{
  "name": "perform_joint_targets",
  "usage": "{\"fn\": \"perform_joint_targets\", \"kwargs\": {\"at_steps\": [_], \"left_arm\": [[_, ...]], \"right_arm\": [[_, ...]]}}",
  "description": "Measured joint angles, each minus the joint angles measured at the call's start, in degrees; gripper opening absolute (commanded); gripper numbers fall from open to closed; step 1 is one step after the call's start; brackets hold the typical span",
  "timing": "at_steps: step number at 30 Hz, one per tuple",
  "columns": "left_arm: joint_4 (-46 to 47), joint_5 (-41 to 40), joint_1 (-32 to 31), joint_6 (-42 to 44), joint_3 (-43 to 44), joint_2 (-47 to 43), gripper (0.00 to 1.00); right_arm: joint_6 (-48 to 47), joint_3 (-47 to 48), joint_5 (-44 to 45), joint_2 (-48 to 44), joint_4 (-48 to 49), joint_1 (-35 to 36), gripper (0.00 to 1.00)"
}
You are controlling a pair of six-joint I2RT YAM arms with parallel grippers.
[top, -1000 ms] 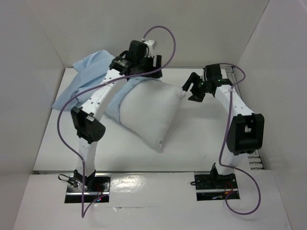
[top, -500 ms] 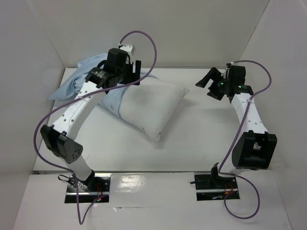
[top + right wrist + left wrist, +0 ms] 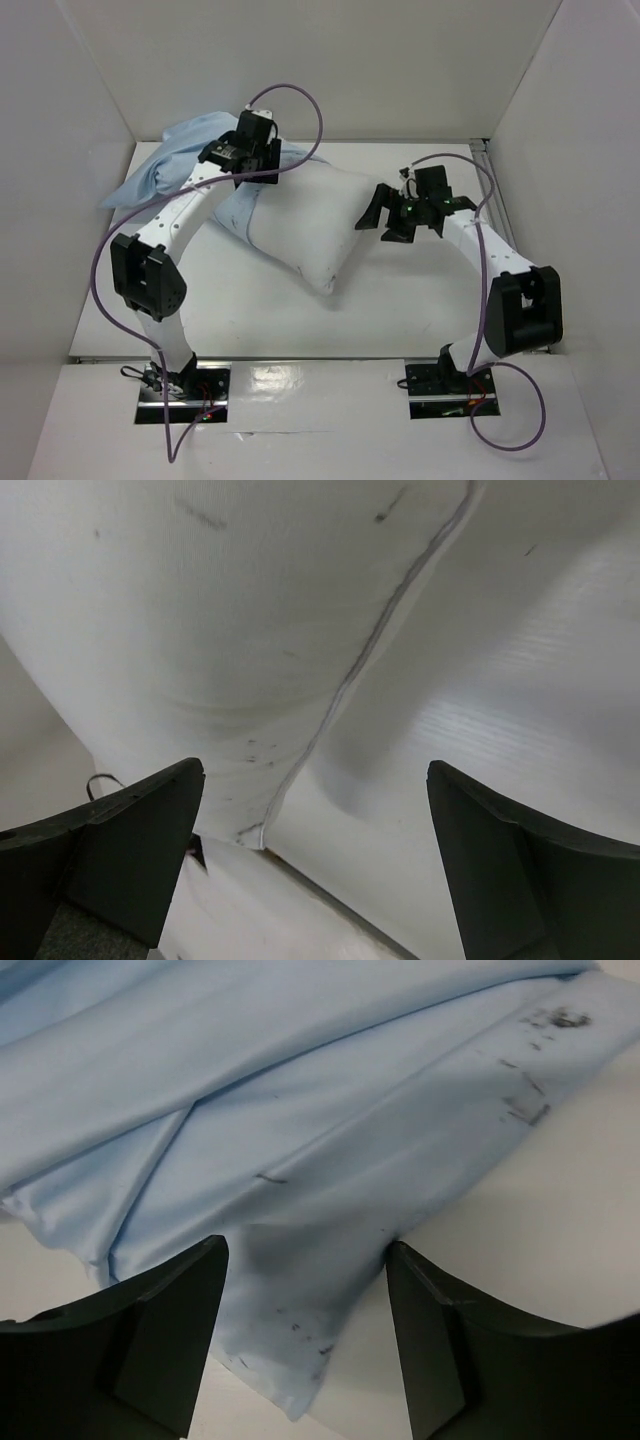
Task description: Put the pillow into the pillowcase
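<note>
The white pillow (image 3: 310, 225) lies slantwise on the middle of the table, its far left end on the light blue pillowcase (image 3: 165, 165). That cloth is bunched at the back left. My left gripper (image 3: 252, 178) hovers where the two meet. In the left wrist view the left gripper (image 3: 305, 1305) is open, with a speckled corner of the pillowcase (image 3: 290, 1140) lying loose between its fingers (image 3: 165, 1345). My right gripper (image 3: 380, 222) is at the pillow's right corner. In the right wrist view it (image 3: 315, 825) stands wide open over the seamed pillow (image 3: 220, 630) corner.
White walls close in the table on the left, back and right. A metal rail (image 3: 486, 160) runs along the back right edge. Purple cables (image 3: 300, 100) loop above both arms. The table's front edge (image 3: 320, 357) lies just ahead of the arm bases.
The right gripper swung out to the right, then came back down-left to the pillow's right corner, opening wider. The left arm drew its gripper left onto the pillowcase edge. The pillow settled flatter.
</note>
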Motion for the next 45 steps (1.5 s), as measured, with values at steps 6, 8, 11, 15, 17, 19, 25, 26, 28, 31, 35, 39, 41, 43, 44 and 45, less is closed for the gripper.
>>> {"fn": "perform_joint_targets", "kwargs": {"at_steps": [6,8,11,15,17,19,25,26,28,31,35,39,41,43,44,45], "left_arm": [[0.09,2.89,2.97,-0.48,0.00,3.52,0.00],[-0.15,4.81,3.76,-0.39,0.04,3.69,0.00],[-0.37,7.17,4.39,-0.39,1.14,3.69,0.00],[-2.14,10.67,5.01,-0.15,4.79,3.69,0.00],[-3.87,13.33,5.05,0.00,8.98,4.02,0.00],[-6.51,16.63,5.03,-0.02,17.05,5.73,0.00],[-6.23,29.99,5.68,-2.93,36.26,7.21,0.00],[-4.96,32.37,5.57,-3.74,32.70,4.17,0.00],[-0.72,35.76,4.50,-5.46,20.24,-3.72,0.00],[2.40,37.88,0.31,-7.65,2.34,-13.84,0.00],[11.26,38.25,-7.23,-11.02,-24.24,-24.24,0.00],[14.53,36.72,-11.87,-15.43,-40.59,-27.08,0.00],[13.92,36.15,-13.62,-17.00,-42.45,-27.08,0.00],[13.64,36.41,-15.34,-18.08,-41.51,-27.08,0.00],[12.92,36.59,-16.00,-18.27,-39.71,-26.67,0.00],[12.59,36.70,-16.33,-18.27,-37.75,-26.16,0.00]], "right_arm": [[4.72,-3.15,-3.32,2.21,7.19,5.05,1.00],[6.38,-2.67,-5.16,5.42,11.04,6.47,1.00],[8.74,-1.66,-7.78,10.27,16.55,7.72,0.87],[13.51,-0.35,-10.80,12.76,23.85,7.13,0.10],[16.37,1.79,-11.67,13.18,26.18,6.23,0.00],[20.00,4.33,-12.33,13.31,29.64,4.52,0.00],[32.83,7.39,-10.49,9.57,41.66,-3.54,0.00],[33.55,7.39,-9.14,7.41,41.64,-4.55,0.00],[33.07,7.10,-4.70,2.27,41.07,-4.81,0.00],[32.15,3.78,-1.03,-4.98,42.53,-2.86,0.00],[33.07,-5.99,-0.33,-8.09,46.49,-0.92,0.00],[34.69,-15.19,1.18,-2.27,46.42,0.22,0.00],[34.77,-15.76,2.10,0.57,44.54,0.96,0.00],[34.80,-15.78,3.04,1.70,44.09,2.12,0.00],[34.84,-15.78,3.15,1.57,44.54,2.62,0.00],[34.91,-15.78,3.13,1.31,45.27,3.04,0.00]]}}
